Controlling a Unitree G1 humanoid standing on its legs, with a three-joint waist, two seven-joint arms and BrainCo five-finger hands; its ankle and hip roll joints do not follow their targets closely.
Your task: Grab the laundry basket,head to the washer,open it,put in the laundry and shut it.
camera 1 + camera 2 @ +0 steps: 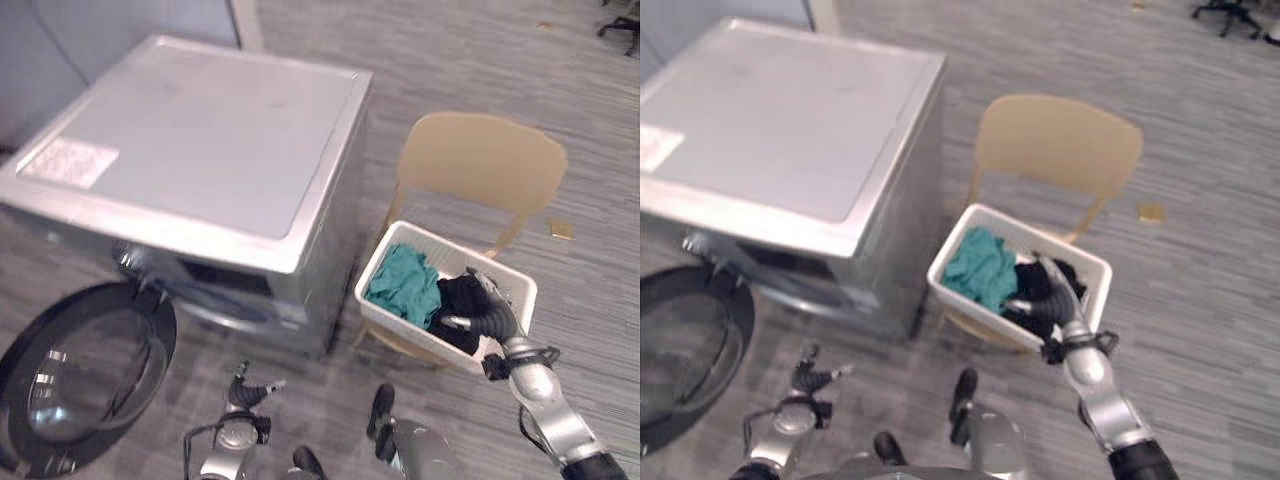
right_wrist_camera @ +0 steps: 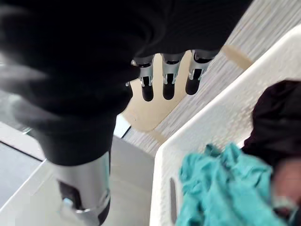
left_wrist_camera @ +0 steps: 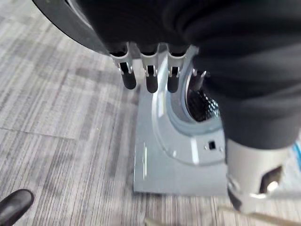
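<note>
Here the white laundry basket (image 1: 400,300) lies long-axis toward the washer (image 1: 200,160), right robot hand (image 1: 490,310) unclenched above it.

We note a white basket (image 1: 400,300) holding teal cloth (image 1: 405,283) and black cloth (image 1: 462,300); tan chair (image 1: 480,165); silver-grey washer (image 1: 200,150), dark glass door (image 1: 80,375); grey streaked floor (image 1: 480,60).

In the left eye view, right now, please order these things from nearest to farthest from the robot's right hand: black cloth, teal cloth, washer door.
From the right hand, over the basket:
1. black cloth, right beside the fingers, in the basket's right part.
2. teal cloth, in the basket's left part.
3. washer door, swung open at the far left, low on the washer's front.
</note>
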